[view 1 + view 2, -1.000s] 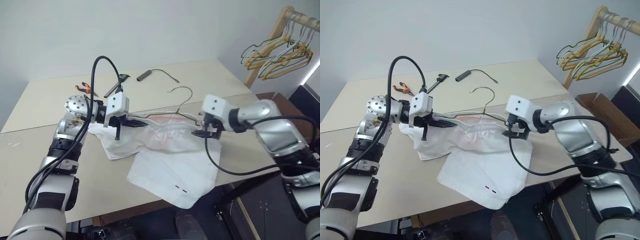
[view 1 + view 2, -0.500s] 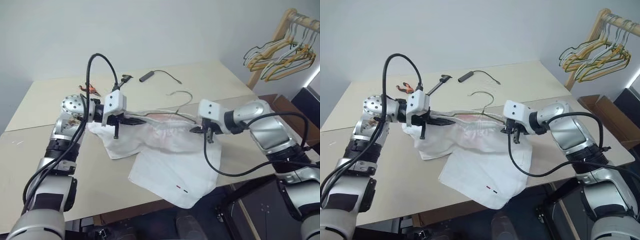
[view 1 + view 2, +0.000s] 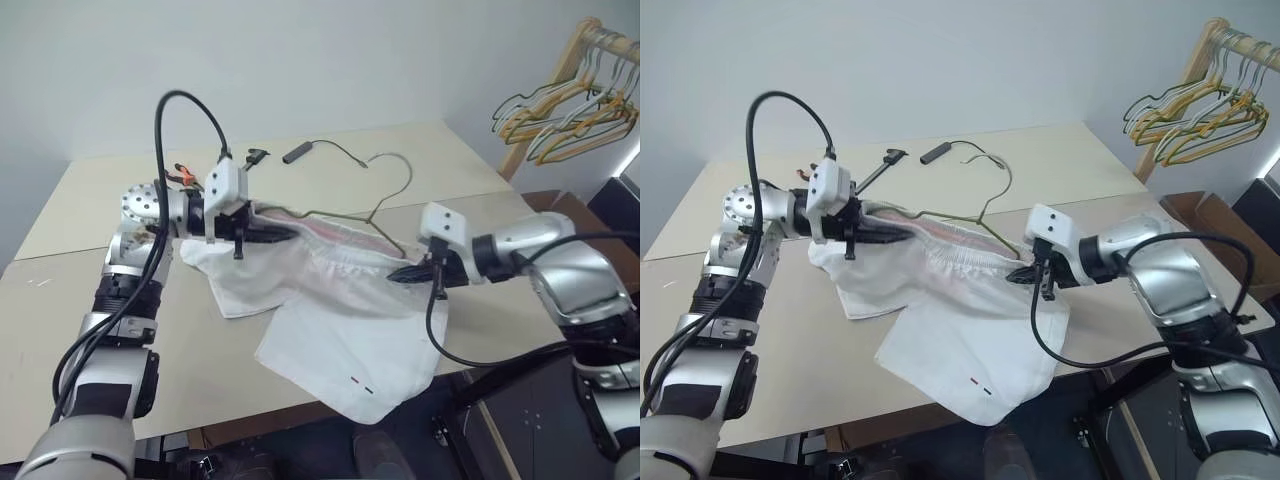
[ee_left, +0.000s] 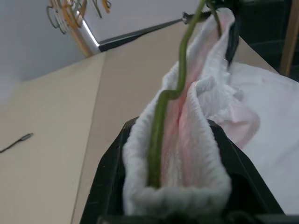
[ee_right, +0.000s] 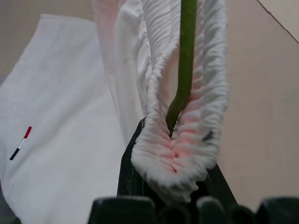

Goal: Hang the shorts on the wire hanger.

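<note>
A pale beige table (image 3: 90,300) stands before a plain grey wall, and bunched yellow, green and tan hangers (image 3: 560,110) are seen on a wooden rack at the far right. Across the table's near half, the white soft cloth shorts with a gathered elastic waistband (image 3: 340,320) are spread, one leg draped over the front edge. The waistband is lifted clear of the surface and stretched between the two arms, with the thin olive-green wire hanger (image 3: 385,195) lying along it, hook raised above the cloth.

The left gripper (image 3: 262,232) is seen clamped on one end of the waistband, the wire caught between the folds in the left wrist view. The right gripper (image 3: 1025,275) is pinched together on the other end, the wire running down into the bunched elastic there.

The cloth is judged light, limp and prone to sagging; the ribbed elastic is thought the firmest place for a hold, near each corner. The wire is judged springy and smooth, so the waistband could slide along it if tension is lost.

A black cabled tool (image 3: 300,150) and orange-handled pliers (image 3: 180,172) are left at the far side
</note>
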Available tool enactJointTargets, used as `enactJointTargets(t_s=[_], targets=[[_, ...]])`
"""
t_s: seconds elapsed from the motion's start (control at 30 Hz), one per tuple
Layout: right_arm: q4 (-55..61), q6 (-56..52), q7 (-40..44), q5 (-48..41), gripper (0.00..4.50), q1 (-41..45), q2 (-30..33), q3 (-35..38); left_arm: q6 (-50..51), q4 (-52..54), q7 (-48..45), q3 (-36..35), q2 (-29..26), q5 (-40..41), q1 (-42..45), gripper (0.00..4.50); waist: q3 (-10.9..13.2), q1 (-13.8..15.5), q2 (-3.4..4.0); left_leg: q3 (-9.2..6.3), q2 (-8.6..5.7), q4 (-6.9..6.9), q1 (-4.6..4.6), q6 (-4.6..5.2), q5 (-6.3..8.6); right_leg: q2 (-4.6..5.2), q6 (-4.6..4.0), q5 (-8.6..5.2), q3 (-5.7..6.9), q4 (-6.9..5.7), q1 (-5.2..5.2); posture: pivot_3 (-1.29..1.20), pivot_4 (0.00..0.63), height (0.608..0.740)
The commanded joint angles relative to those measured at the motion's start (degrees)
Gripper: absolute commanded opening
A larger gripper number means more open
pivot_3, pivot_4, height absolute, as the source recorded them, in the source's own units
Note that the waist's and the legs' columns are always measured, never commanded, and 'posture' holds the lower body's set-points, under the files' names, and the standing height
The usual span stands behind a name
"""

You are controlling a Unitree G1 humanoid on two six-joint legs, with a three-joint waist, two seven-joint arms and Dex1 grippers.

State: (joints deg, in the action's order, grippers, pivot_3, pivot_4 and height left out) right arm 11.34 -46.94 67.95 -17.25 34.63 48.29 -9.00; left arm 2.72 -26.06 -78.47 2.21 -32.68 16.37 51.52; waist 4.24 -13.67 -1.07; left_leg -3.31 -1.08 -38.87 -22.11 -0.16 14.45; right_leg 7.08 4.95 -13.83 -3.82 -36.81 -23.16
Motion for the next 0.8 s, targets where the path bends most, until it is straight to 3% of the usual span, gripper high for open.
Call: enactJointTargets(t_s=[0.03,0.3,0.43,0.63,0.8], targets=[[5.3,-6.9,-3.8,-4.5,0.00,-4.4,1.4,7.3,2.6,1.1,4.9,-5.8,0.1,4.3,3.4,2.03,0.0,0.2,0.00,0.02,0.00,0.00,0.01,0.01,0.01,0.00,0.00,0.00,-0.01,0.00,0.00,-0.19,0.043,0.740],[16.3,-20.6,-16.7,-11.9,0.00,-17.1,-1.5,21.5,10.5,9.6,13.2,-10.4,3.9,12.1,1.4,2.03,0.0,0.4,-0.01,0.03,0.00,-0.03,-0.04,0.11,0.08,0.02,0.02,-0.01,-0.03,0.03,0.02,-0.25,0.066,0.740],[22.4,-24.3,-20.0,-15.6,0.00,-21.3,-2.2,25.6,11.9,14.0,8.1,-8.0,3.3,14.5,-1.2,2.03,0.0,-0.2,-0.01,0.07,0.00,-0.02,0.01,0.17,0.12,0.02,0.03,-0.01,-0.06,0.02,0.05,-0.28,0.078,0.740],[25.0,-25.4,-22.5,-18.6,0.00,-22.0,-0.5,25.6,12.3,14.0,3.3,-6.0,2.9,14.5,-0.8,2.03,0.0,-0.7,-0.03,0.19,0.00,-0.01,0.10,0.19,0.13,-0.01,0.06,-0.03,-0.06,0.08,0.20,-0.29,0.082,0.740],[27.7,-22.3,-23.2,-16.7,0.00,-21.6,4.8,17.3,7.4,13.0,-1.8,-0.8,3.4,10.4,0.9,2.03,0.1,-1.2,-0.05,0.24,0.00,0.01,0.05,0.27,0.17,-0.03,0.10,-0.07,-0.04,0.18,0.21,-0.28,0.074,0.740]])
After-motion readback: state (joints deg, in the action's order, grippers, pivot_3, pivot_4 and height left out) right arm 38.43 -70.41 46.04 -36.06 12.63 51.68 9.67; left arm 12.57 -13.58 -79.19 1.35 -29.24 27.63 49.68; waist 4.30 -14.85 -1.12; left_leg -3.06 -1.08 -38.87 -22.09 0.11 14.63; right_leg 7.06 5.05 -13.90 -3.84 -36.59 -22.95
